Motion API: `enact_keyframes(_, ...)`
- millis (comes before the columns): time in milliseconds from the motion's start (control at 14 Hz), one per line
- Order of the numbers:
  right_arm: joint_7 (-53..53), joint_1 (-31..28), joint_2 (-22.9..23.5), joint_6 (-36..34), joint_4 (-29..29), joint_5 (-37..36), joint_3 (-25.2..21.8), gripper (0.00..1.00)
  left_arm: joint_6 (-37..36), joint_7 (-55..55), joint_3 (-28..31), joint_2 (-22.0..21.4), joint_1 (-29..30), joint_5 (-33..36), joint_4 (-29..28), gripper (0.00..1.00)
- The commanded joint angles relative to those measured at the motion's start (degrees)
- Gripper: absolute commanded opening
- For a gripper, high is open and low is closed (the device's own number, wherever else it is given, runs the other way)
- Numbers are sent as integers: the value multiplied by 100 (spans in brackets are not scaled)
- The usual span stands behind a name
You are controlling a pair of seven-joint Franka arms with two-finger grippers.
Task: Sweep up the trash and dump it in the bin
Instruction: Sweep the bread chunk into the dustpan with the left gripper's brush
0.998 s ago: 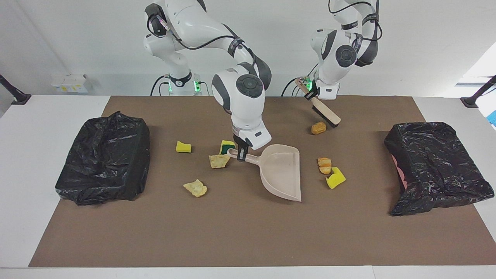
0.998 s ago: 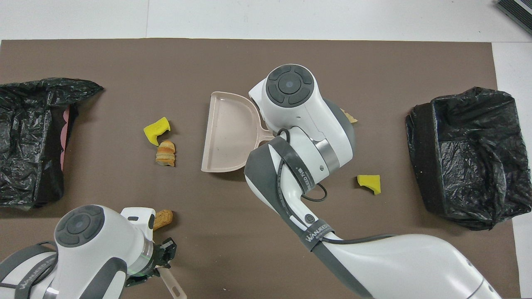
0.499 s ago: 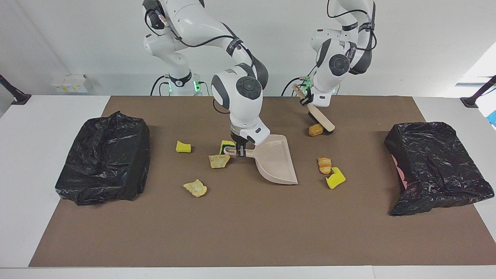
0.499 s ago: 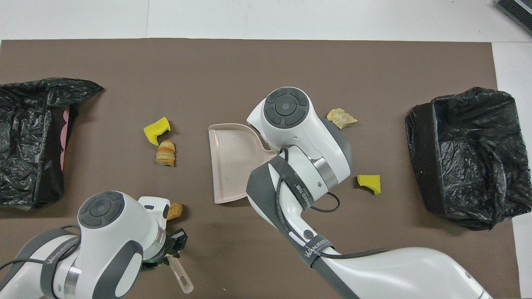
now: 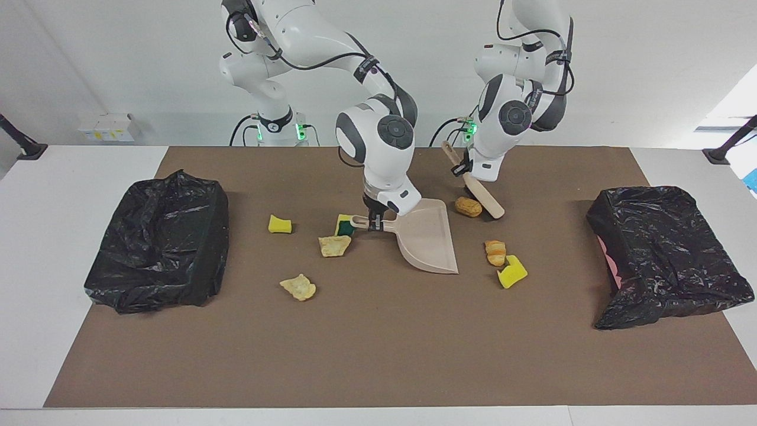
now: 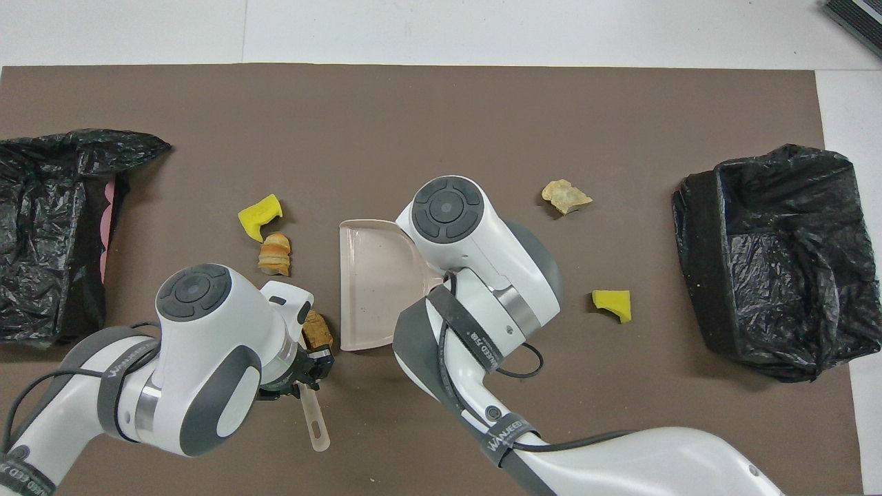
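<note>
My right gripper (image 5: 372, 221) is shut on the handle of the beige dustpan (image 5: 427, 239), which rests on the mat with its mouth toward the left arm's end. My left gripper (image 5: 465, 172) is shut on the beige brush (image 5: 486, 200), tilted with its bristles down on the mat. A tan bread lump (image 5: 468, 206) lies between brush and dustpan mouth; it shows in the overhead view (image 6: 318, 329) too. Other trash: a croissant-like lump (image 5: 495, 252), yellow sponge bits (image 5: 512, 271) (image 5: 280, 224), a yellow-and-green sponge (image 5: 345, 225), and tan lumps (image 5: 334, 245) (image 5: 298, 287).
A bin lined with a black bag (image 5: 159, 239) stands at the right arm's end of the brown mat, another (image 5: 665, 254) at the left arm's end. In the overhead view the right arm covers the dustpan (image 6: 375, 275) handle and two scraps.
The left gripper swept the brush toward the dustpan and pushed the bread lump up to its mouth. The right gripper drew the dustpan nearer to the robots and set it down.
</note>
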Motion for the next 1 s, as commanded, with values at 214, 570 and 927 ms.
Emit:
enact_keyframes(214, -72, -26, -249, 81, -347, -420, 57, 0, 622, 2105, 33, 117, -363, -678, 105, 0)
enact_keyframes(570, -266, -44, -241, 169, -355, -430, 57, 0, 291, 2858, 78, 4, 110, -1218, 429, 0)
enact_keyframes(927, -213, -44, -487, 722, -1014, -430, 57, 0, -353, 2884, 78, 38, 954, 231, 1107, 0)
